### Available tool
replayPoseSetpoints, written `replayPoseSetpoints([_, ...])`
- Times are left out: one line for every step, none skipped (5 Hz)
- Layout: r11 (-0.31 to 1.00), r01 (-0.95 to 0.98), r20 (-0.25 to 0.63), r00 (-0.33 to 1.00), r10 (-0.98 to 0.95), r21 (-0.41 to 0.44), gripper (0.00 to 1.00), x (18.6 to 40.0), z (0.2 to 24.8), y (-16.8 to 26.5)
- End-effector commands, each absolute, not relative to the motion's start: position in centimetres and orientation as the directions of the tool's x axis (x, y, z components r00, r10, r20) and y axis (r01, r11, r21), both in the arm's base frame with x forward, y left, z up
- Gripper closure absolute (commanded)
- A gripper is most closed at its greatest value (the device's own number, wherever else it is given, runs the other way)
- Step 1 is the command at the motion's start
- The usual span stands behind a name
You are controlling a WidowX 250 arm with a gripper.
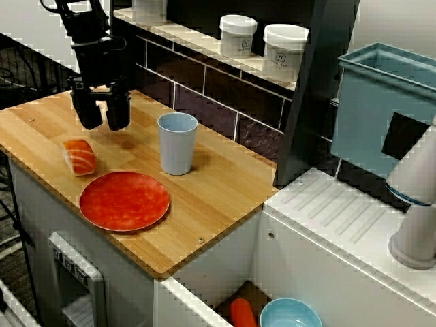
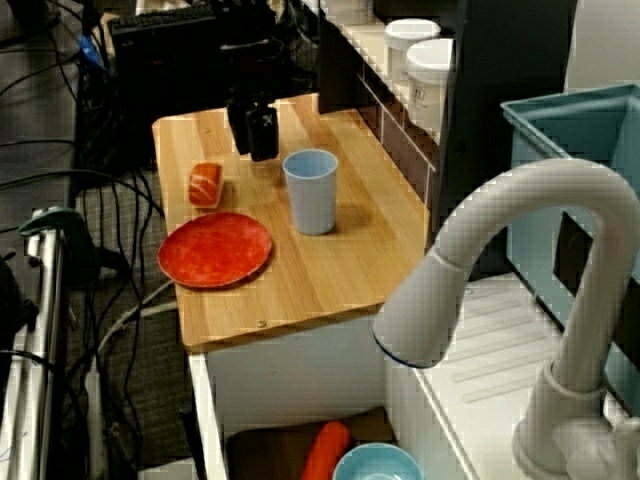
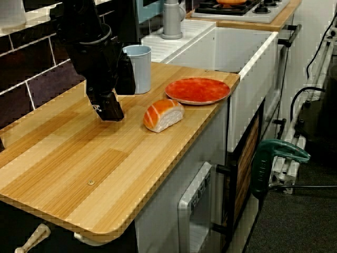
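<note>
A black robot gripper (image 1: 103, 125) is hovering low over a pale wooden desk (image 1: 221, 184) in a small kitchen set. Its jaws are standing well apart and gripping nothing, with bare wood showing between its fingers in the view from above. From the low view at the desk's end, it is unclear whether the fingertips are touching the wood.

The desk is running along a dark tiled wall. On the wall's ledge, two white jars (image 1: 238, 35) are sitting above and beyond the gripper. A white sink unit with a curved faucet (image 2: 520, 250) is adjoining the desk's far end.

A piece of salmon nigiri (image 1: 80, 157) is lying flat near the gripper, on the side toward the desk's front edge and clear of the fingers. Its long axis is running roughly along that edge. One end is pointing toward a red plate (image 1: 124, 201), which is resting farther from the gripper and just past the nigiri. A light blue cup (image 1: 177, 143) is standing upright beside the gripper on the sink side, apart from both plate and nigiri.
</note>
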State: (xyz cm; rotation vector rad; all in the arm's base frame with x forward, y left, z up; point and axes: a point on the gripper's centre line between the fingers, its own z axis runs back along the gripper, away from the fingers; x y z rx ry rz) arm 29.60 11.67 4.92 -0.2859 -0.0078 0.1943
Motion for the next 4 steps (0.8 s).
replayPoseSetpoints([0.933,-0.248,0.012,0.966,0.260,-0.262,0.00,29.60,7.47,11.18])
replayPoseSetpoints([0.925,-0.277,0.012,0.957,0.290,-0.259,0.00,29.90,7.84,10.89])
replayPoseSetpoints([0.926,-0.294,0.024,0.951,0.308,-0.238,0.00,30.17,7.92,10.91])
replayPoseSetpoints([0.912,-0.333,0.021,0.937,0.348,-0.240,0.00,30.05,7.85,11.10])
